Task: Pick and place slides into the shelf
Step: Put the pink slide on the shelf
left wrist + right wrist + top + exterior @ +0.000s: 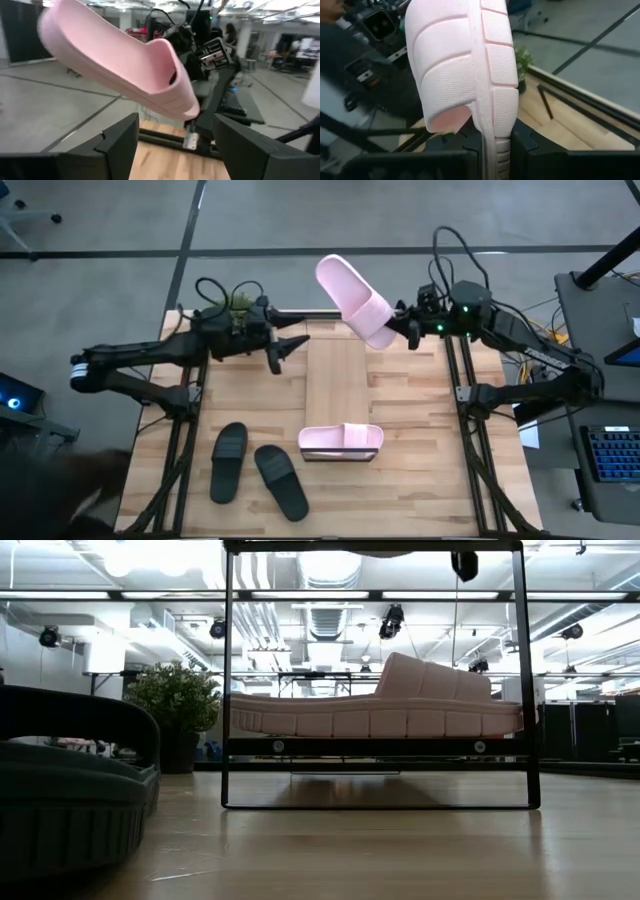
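The right hand [405, 330] is clamped on a pink slide [355, 300]; the left hand [285, 350] stands apart. Lower the slide level onto the shelf [338, 380], beside the seated pink slide [342, 440].

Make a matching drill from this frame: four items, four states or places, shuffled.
Items:
1. held pink slide
2. second pink slide
3. black slides
4. left gripper

States:
A. open, empty, beside the shelf
B. lying on the tabletop, left of the shelf
C. clamped in the right gripper, raised over the table's far edge
D. resting on the shelf's near end

Pairs: 1-C, 2-D, 3-B, 4-A
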`<move>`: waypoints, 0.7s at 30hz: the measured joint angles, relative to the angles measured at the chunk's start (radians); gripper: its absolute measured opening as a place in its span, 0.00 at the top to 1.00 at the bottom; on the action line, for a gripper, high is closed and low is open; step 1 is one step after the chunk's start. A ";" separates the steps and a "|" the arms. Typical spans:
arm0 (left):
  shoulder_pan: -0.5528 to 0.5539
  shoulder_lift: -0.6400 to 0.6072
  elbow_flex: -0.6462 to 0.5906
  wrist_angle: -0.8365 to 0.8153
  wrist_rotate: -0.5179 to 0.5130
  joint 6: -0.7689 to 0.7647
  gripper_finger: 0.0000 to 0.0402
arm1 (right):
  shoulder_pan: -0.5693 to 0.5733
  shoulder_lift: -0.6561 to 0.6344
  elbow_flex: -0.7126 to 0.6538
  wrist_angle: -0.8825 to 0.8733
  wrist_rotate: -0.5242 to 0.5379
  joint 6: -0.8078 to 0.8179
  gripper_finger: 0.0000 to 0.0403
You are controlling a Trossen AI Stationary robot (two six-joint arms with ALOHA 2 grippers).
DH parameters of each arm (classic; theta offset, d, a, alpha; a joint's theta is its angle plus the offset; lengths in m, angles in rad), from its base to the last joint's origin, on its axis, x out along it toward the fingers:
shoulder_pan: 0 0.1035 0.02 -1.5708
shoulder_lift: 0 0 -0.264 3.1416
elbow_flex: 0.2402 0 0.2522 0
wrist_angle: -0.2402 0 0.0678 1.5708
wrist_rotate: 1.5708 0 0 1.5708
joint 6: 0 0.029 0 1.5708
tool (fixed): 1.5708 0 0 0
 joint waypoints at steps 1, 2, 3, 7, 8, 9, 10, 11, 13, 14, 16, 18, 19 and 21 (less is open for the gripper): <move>0.000 -0.012 -0.002 -0.016 -0.010 0.000 0.41 | -0.015 0.005 0.000 -0.003 -0.035 -0.008 0.91; 0.000 -0.026 -0.005 -0.036 -0.010 -0.001 0.41 | -0.029 0.011 0.000 -0.010 -0.064 -0.022 0.91; 0.000 -0.038 -0.005 -0.047 -0.011 -0.001 0.41 | -0.041 0.015 0.000 -0.021 -0.092 -0.040 0.91; 0.000 -0.075 -0.031 -0.054 -0.044 -0.006 0.41 | -0.098 0.029 0.000 -0.097 -0.152 -0.118 0.91; 0.000 -0.081 -0.040 -0.053 -0.058 -0.007 0.41 | -0.114 0.033 0.000 -0.125 -0.179 -0.138 0.91; 0.000 -0.089 -0.053 -0.055 -0.071 -0.009 0.41 | -0.129 0.037 0.000 -0.152 -0.210 -0.154 0.91; 0.000 -0.096 -0.064 -0.059 -0.083 -0.015 0.41 | -0.141 0.039 -0.002 -0.175 -0.235 -0.172 0.91; 0.000 -0.101 -0.072 -0.059 -0.094 -0.026 0.41 | -0.154 0.039 -0.005 -0.196 -0.255 -0.188 0.91; 0.000 -0.110 -0.085 -0.054 -0.102 -0.036 0.41 | -0.182 0.038 -0.013 -0.236 -0.300 -0.225 0.91; 0.000 -0.111 -0.089 -0.054 -0.106 -0.036 0.41 | -0.201 0.041 -0.018 -0.250 -0.338 -0.236 0.91; 0.000 -0.114 -0.101 -0.051 -0.116 -0.036 0.41 | -0.245 0.053 -0.026 -0.270 -0.436 -0.251 0.91; 0.000 -0.115 -0.113 -0.039 -0.121 -0.041 0.41 | -0.276 0.068 -0.031 -0.277 -0.496 -0.255 0.91; 0.000 -0.116 -0.119 -0.036 -0.126 -0.052 0.41 | -0.286 0.079 -0.032 -0.277 -0.515 -0.262 0.91; 0.000 -0.120 -0.128 -0.039 -0.141 -0.070 0.41 | -0.302 0.105 -0.036 -0.278 -0.552 -0.289 0.91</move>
